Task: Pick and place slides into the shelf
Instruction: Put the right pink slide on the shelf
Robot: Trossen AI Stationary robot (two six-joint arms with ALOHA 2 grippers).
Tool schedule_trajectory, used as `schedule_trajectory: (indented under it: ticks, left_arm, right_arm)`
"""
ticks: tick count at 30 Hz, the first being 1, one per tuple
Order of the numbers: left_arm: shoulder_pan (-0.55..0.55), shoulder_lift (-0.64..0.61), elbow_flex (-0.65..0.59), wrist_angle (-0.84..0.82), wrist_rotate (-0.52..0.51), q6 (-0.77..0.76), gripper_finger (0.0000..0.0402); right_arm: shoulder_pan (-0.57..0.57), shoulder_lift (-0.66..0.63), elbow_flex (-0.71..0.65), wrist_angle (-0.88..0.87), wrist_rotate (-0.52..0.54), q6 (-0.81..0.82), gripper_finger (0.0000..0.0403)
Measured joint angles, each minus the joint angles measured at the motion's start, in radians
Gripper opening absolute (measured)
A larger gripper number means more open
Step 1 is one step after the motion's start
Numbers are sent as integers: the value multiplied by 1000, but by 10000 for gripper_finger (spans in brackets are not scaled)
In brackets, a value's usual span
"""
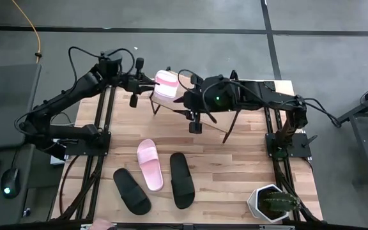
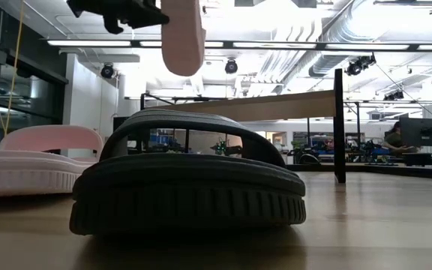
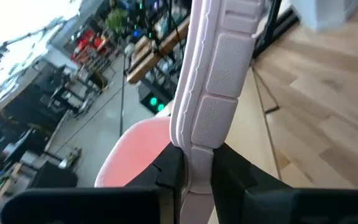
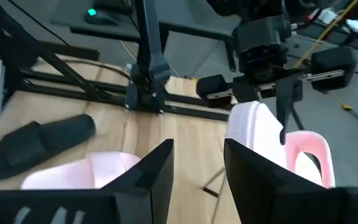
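— Closest to us in the low view sits one black slide [image 2: 188, 182], a thick rubbery sole with ribbed grooves along its edge and a wide arched strap.

— We see its twin [image 1: 131, 190] on the pale plank table [image 1: 235, 160], and a pink slide [image 1: 150, 163] lying flat between the two black ones.

— And the shelf [image 1: 200, 112]? We make out a slanted light board on thin black legs, mostly hidden beneath the right arm.

— Over its left end, our left gripper [image 1: 147, 84] is clamped on the second pink slide [image 1: 167, 86], pinching its segmented foam sole edge-on.

— Our right gripper [image 1: 195, 121] hangs above the shelf, fingers parted, empty.
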Motion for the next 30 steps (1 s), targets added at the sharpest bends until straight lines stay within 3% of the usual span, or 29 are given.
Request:
schedule_trajectory:
  ticks: [4,12,20,30]
  left_arm:
    - [50,43,0,37,100,-11,43]
    - [65,115,0,63,113,-20,43]
    - [65,115,0,93,166,-11,43]
    - [107,205,0,127,192,34,42]
  right_arm:
    - [-14,0,0,28,-57,-5,131]
    - [-97,3,-20,14,-77,-58,131]
    - [-312,1,-19,35,-406,24,131]
    - [-386,1,-19,71,-477,25,131]
